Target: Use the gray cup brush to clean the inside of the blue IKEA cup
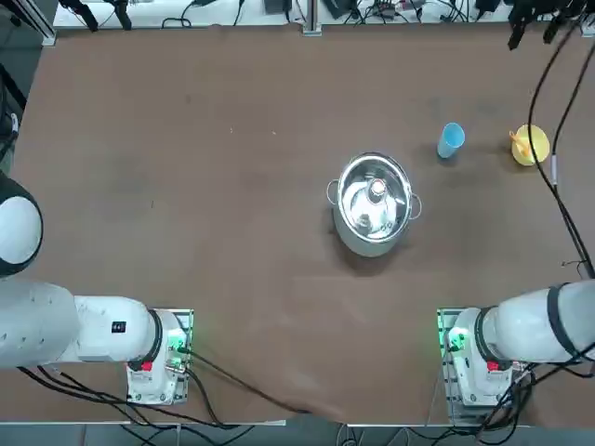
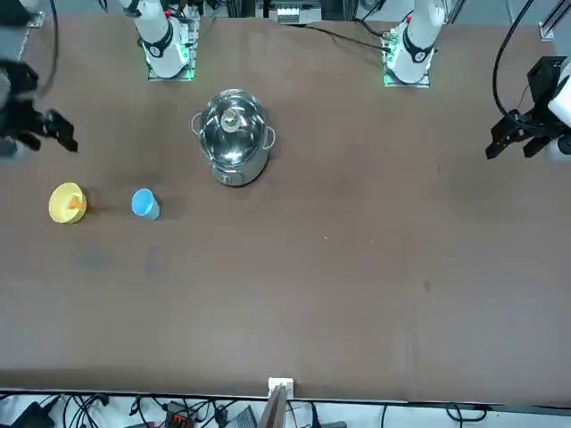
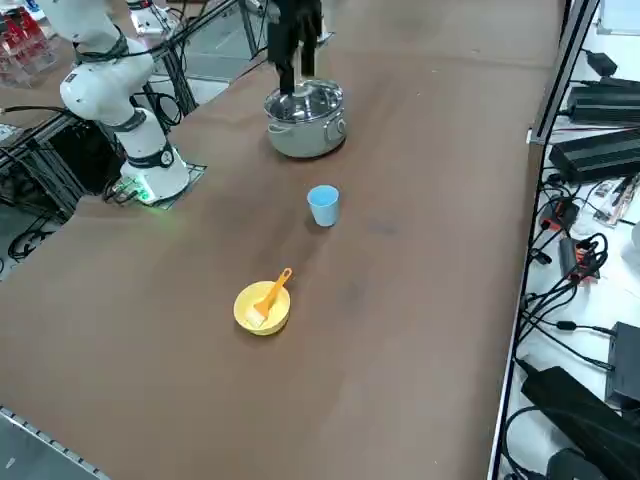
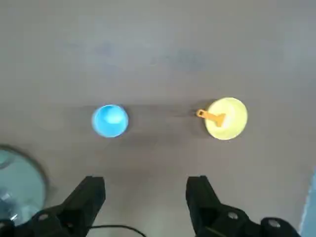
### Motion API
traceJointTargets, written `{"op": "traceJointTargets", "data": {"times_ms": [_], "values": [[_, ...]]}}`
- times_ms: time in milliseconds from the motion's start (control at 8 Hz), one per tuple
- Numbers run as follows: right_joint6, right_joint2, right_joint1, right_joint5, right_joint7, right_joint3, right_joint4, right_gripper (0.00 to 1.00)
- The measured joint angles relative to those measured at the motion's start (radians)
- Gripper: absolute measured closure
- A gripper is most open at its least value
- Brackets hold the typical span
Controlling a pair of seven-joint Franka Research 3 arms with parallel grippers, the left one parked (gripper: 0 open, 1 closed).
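Approach step, nothing grasped yet. My gripper (image 4: 145,197) high above table, fingers apart, empty. Brush (image 3: 270,295) lies in yellow bowl (image 3: 247,318), handle over rim. Cup (image 3: 323,205) upright beside, apart from pot (image 3: 305,122). Next I must descend over handle, close.

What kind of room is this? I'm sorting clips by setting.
Probably a robotics lab, not a kitchen: a bare brown table, the right arm's base bolted to its edge, and cables along one side.
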State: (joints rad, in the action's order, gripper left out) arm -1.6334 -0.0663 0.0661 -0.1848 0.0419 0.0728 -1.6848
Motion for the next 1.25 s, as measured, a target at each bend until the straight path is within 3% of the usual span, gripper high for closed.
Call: {"op": "traceJointTargets", "data": {"times_ms": [500,1000,1250], "values": [[-0.141,-0.266,0.0,-0.219,0.209,0.001,-0.006,0.01],[-0.246,-0.438,-0.003,-0.446,0.456,0.003,-0.033,0.05],[-0.251,-0.504,-0.008,-0.482,0.553,0.004,-0.036,0.16]]}}
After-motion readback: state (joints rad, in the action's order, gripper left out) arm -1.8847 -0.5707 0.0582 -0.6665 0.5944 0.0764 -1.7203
